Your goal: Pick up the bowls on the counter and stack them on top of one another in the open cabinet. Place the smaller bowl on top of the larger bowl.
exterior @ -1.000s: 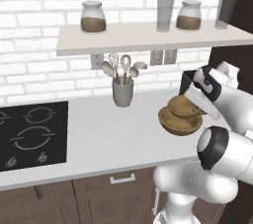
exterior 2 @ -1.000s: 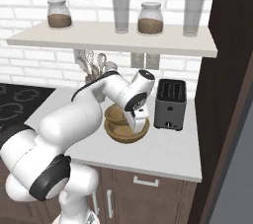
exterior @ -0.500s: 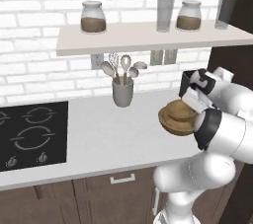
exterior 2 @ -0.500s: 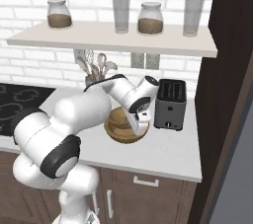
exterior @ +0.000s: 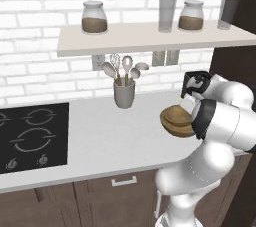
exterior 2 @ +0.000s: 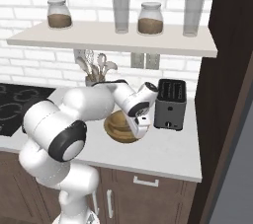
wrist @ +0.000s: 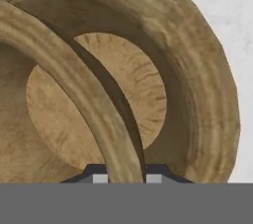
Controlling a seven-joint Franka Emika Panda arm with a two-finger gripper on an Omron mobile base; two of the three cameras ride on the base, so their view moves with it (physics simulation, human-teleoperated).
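Observation:
The smaller bowl (wrist: 59, 70) sits tilted over the larger bowl (wrist: 197, 80), and its thick rim crosses the larger bowl's tan inside. My gripper (wrist: 127, 176) is shut on that rim, one dark tip on each side. In the left base view both wooden bowls (exterior: 177, 122) lie together at the counter's (exterior: 100, 136) right end, under my gripper (exterior: 183, 105). From the right base view the bowls (exterior 2: 120, 127) lie beside the gripper (exterior 2: 137, 126). The open cabinet shelf (exterior: 150, 38) runs above them.
A dark toaster (exterior 2: 170, 103) stands just right of the bowls. A grey utensil cup (exterior: 124, 93) stands behind them to the left, and the black hob (exterior: 30, 136) is far left. Two jars (exterior: 94, 17) and glasses (exterior: 167, 13) occupy the shelf. A dark tall cabinet (exterior 2: 232, 94) bounds the right.
The arm's elbow has swung round and its links have turned. The hand has stayed at the bowls, and the smaller bowl has come down into the larger one, which has stayed in place.

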